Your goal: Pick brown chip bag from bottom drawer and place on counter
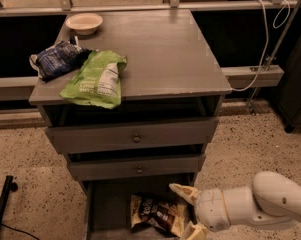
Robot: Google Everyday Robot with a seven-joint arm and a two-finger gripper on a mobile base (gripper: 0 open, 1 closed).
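Crinkly dark brown chip bag (pixel 157 215) with cream-yellow ends is lying flat on the floor of the pulled-out bottom grey wooden drawer (pixel 106 206), toward the right side. Its long axis is running left to right across the drawer, dipping slightly toward the right, with one pale end pointing at the left wall and the other at the robot. The cream two-finger gripper (pixel 179 212) on the white arm (pixel 255 206) is reaching in from the right with its fingers spread wide, one above and one below the bag's right end; it is gripping nothing. Bare drawer floor is showing left of the bag, and the middle drawer front (pixel 139 170) is overhanging the drawer's back. On the flat grey wooden tabletop (pixel 170 54) above, a lime-green bag (pixel 97 79) is overhanging the front left edge, just beside a dark blue bag (pixel 55 59) and near a small cream bowl (pixel 84 23), while bare wood is showing across the middle and right.
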